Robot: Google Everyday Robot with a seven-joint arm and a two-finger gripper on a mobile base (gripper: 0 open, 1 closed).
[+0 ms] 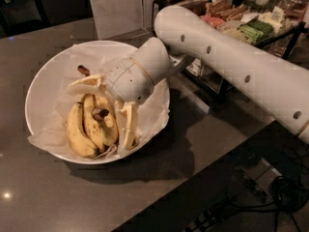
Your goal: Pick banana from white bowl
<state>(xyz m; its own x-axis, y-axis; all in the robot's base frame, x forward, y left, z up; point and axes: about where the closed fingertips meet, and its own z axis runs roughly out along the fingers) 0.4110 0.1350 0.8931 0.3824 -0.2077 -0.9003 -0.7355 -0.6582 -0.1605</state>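
Dark grey counter [193, 144] carried the whole scene. Bananas [91, 129], a small bunch, yellow with brown spots, lay in the white bowl [38, 81] on its crinkled paper lining [154, 112], directly below the gripper [100, 114] and between its tips. The bunch's long axis ran from the joined stem end, tucked under the gripper's wrist, out toward the bowl's near rim, so roughly along the downward finger rather than across it. The gripper's two cream fingers [128, 127] were spread wide apart with nothing clamped. One reached out past the stem end on the side away from the arm. The other pointed down along the arm-side flank of the bunch, its tip at the paper. Whether either finger touched fruit could not be told. Judgement: a grasp would want the fingers across the bunch's width, and with one at the flank and one at the stem end, some wrist turn looked needed first. The white arm [231, 57] came in over the bowl's right rim. Behind the arm, well apart from the bowl, stood a wire rack [251, 30] of snack packets.
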